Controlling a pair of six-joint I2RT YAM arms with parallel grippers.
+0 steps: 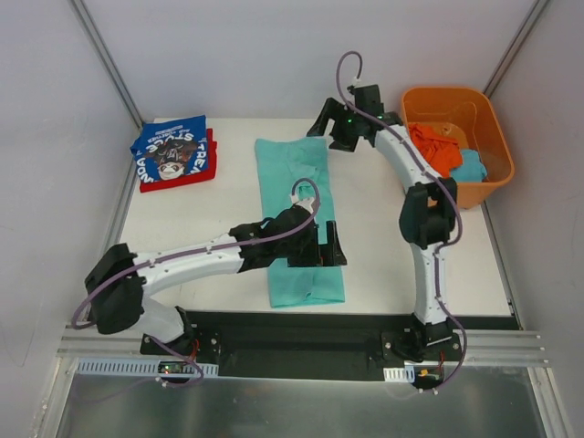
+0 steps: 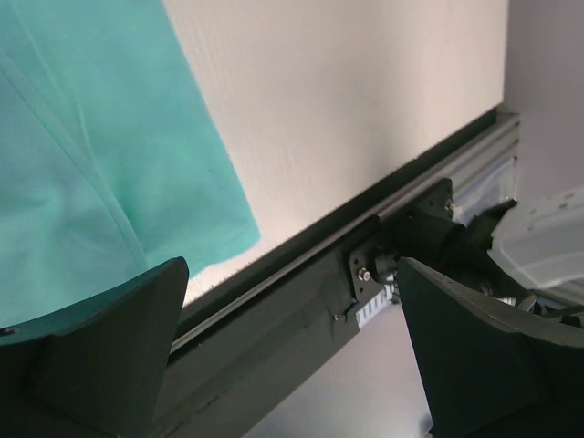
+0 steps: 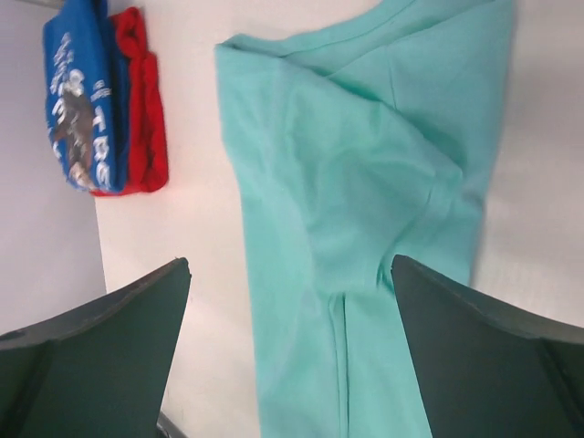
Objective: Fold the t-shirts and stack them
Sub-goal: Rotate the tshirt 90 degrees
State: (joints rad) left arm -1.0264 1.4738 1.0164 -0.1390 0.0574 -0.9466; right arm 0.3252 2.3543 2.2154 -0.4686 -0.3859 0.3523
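Note:
The mint-teal t-shirt [image 1: 297, 196] lies on the table as a long folded strip running from far to near. It also shows in the left wrist view [image 2: 91, 164] and the right wrist view [image 3: 365, 201]. The royal-blue t-shirt [image 1: 172, 148] lies folded on the red t-shirt [image 1: 187, 176] at the back left, and both show in the right wrist view, blue [image 3: 78, 100] and red [image 3: 141, 109]. My left gripper [image 1: 321, 254] is open and empty over the strip's near right edge. My right gripper [image 1: 330, 132] is open and empty above the strip's far end.
An orange tub [image 1: 488, 114] stands at the back right with orange cloth [image 1: 436, 148] and teal cloth [image 1: 470, 169] in it. A black rail [image 1: 301, 321] runs along the table's near edge. White walls stand close on three sides.

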